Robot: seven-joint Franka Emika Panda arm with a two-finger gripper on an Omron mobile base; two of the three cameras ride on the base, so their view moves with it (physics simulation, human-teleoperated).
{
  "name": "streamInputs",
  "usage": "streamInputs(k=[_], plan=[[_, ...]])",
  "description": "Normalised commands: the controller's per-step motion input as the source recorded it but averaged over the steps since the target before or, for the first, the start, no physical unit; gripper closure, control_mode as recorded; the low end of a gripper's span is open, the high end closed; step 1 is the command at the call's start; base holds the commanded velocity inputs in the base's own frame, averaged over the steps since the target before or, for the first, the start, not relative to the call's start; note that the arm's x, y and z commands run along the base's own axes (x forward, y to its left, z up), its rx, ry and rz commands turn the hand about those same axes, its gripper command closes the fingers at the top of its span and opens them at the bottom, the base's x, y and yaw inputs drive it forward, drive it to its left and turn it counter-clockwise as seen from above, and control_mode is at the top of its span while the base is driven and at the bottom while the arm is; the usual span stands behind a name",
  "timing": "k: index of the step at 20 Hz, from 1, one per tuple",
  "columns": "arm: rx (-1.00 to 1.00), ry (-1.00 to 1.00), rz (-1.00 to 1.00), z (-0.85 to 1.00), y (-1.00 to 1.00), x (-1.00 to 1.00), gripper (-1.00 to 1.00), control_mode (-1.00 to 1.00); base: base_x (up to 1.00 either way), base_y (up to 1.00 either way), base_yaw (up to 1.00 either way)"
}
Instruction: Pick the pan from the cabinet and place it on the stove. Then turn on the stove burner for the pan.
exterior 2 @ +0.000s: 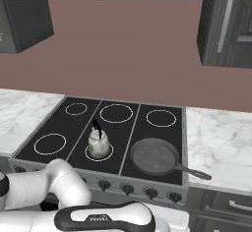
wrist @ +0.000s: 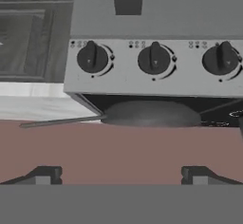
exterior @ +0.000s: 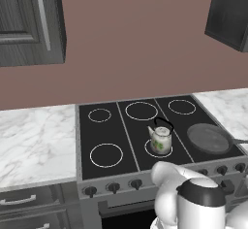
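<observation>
The stove (exterior: 107,131) fills the middle of both base views, a black glass cooktop on a grey range, set between two marble counters (exterior: 34,140). Its front panel carries a row of dark knobs (exterior 2: 127,188). In the hand view this panel appears inverted, with three of the knobs (wrist: 154,59) in a line above the cooktop's edge.

Above and to either side hang dark wood-grain wall cabinets; the cabinet (exterior 2: 226,24) with the long silver bar handle sits at the upper right of the right base view, its door closed.

The pan (exterior 2: 154,156) rests flat on the cooktop's front-right corner, covering the stove burner there so that its ring cannot be made out. Its thin handle (exterior 2: 193,172) points out to the right over the stove's edge toward the counter. In the hand view the pan (wrist: 151,114) shows edge-on as a shallow dark disc just below the knob row, handle running to the left.

A small white floral kettle (exterior: 161,139) stands upright on the front-centre ring, just beside the pan but not touching it.

The gripper (wrist: 121,174) has its two finger tips spread wide apart with nothing between them. It faces the front panel, well apart from the pan and holding nothing.
</observation>
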Motion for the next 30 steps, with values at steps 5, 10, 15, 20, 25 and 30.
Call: streamInputs(k=[5, 10, 15, 20, 25, 30], plan=[[-0.07, -0.06, 0.04, -0.31, -0.05, 0.29, -1.00, -1.00, 0.00, 0.00, 0.00], [-0.04, -0.07, 0.08, -0.29, -0.23, 0.23, -1.00, -1.00, 0.00, 0.00, 0.00], [-0.03, -0.10, 0.07, -0.13, -0.37, 0.03, -1.00, -1.00, 0.00, 0.00, 0.00], [-0.02, -0.08, 0.05, -0.10, -0.42, 0.00, -1.00, -1.00, 0.00, 0.00, 0.00], [-0.05, -0.02, 0.03, -0.25, -0.16, 0.00, -1.00, -1.00, 0.00, 0.00, 0.00], [-0.07, 0.00, 0.00, -0.29, 0.01, 0.02, -1.00, -1.00, 0.00, 0.00, 0.00]])
